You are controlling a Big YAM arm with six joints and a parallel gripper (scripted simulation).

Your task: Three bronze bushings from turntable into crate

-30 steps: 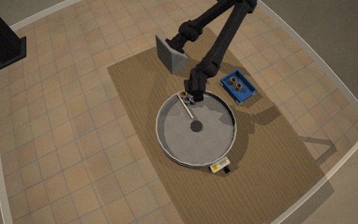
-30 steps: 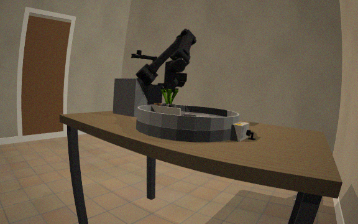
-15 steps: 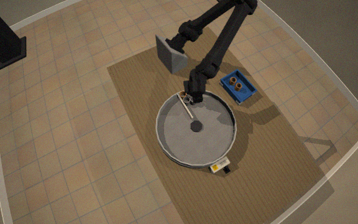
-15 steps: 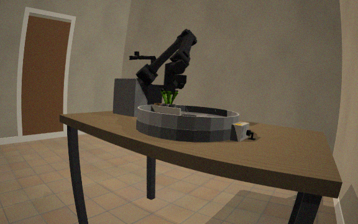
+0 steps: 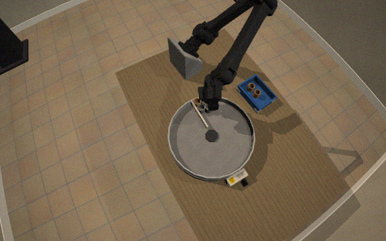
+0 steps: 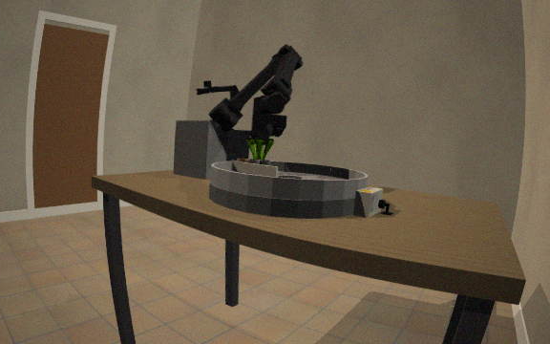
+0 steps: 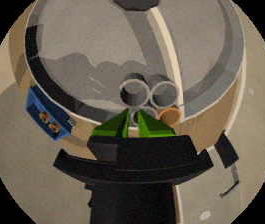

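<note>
Two bronze bushings (image 5: pixel 251 87) (image 7: pixel 44 116) stand in the blue crate (image 5: pixel 267 88) (image 7: pixel 36 103). On the grey turntable (image 5: pixel 213 157) (image 6: pixel 304 188) (image 7: pixel 83 40), a bronze bushing (image 5: pixel 197 101) (image 7: pixel 169 116) stands near the rim, against the pale divider. Two larger grey bushings (image 7: pixel 134 93) (image 7: pixel 164 94) and a smaller grey bushing are clustered beside it. My gripper (image 6: pixel 259 159) (image 7: pixel 133 111) points down over the cluster, its green fingers nearly together with a narrow gap and nothing between them. The tips are at the smaller grey bushing, partly hiding it; contact cannot be told.
The pale divider (image 5: pixel 200 114) (image 6: pixel 256 168) (image 7: pixel 169 45) runs from the turntable's rim toward its dark hub (image 5: pixel 212 136). The raised rim surrounds the turntable. A white control box (image 5: pixel 237 177) (image 6: pixel 370 203) stands at its far side from the arm. A grey block (image 5: pixel 183 61) (image 6: pixel 193 148) stands near the arm.
</note>
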